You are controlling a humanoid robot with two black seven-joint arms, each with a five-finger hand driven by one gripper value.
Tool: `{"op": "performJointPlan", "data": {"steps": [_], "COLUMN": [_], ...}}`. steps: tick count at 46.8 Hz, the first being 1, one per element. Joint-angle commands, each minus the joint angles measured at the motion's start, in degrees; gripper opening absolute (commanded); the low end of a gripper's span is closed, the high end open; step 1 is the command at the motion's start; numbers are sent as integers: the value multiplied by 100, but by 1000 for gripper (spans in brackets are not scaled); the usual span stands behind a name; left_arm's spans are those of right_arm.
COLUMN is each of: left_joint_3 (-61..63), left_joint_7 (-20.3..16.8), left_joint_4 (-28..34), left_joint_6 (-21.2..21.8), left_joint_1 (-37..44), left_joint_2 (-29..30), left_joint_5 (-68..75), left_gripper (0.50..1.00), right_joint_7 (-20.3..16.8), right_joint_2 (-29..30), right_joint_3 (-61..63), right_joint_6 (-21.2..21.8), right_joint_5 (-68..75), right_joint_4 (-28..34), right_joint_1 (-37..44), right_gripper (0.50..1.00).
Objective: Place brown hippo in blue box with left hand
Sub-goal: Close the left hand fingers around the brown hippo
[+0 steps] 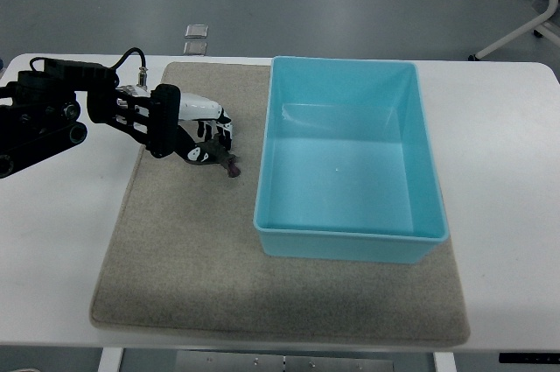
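One hand, the left hand [203, 131], has its fingers curled round the brown hippo [229, 163] above the grey mat [184, 258], at nine o'clock from the blue box [350, 162].

The blue box [350, 157] looked like smooth moulded plastic with a faint sheen on its floor, and it sat on a matt, felt-like grey mat [184, 276] of slightly rough cloth. The left hand [203, 131] showed glossy white shells over matt black links, while the table [507, 214] was smooth and white.
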Motion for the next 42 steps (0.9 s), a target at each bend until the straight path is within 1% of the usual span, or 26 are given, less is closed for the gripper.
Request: {"op": "performJointPlan", "data": {"steps": [1,32,42], "left_joint_3": [3,-85,-287], "left_joint_7": [9,0,0], "left_joint_4": [0,-9,0], "left_joint_6": [-1,-1,25], "left_joint_1": [-1,-80,-238], "left_joint_2": [0,44,123], "left_joint_5": [-2,-90,-143], "left_gripper": [500,500,500], "right_joint_7": [0,0,0], "right_joint_2": [0,0,0], "right_joint_3": [0,0,0], "right_joint_6": [0,0,0], "right_joint_5": [2,-6,3], "right_joint_4": [0,0,0], "right_joint_1": [0,0,0], "right_gripper": [936,936,936]}}
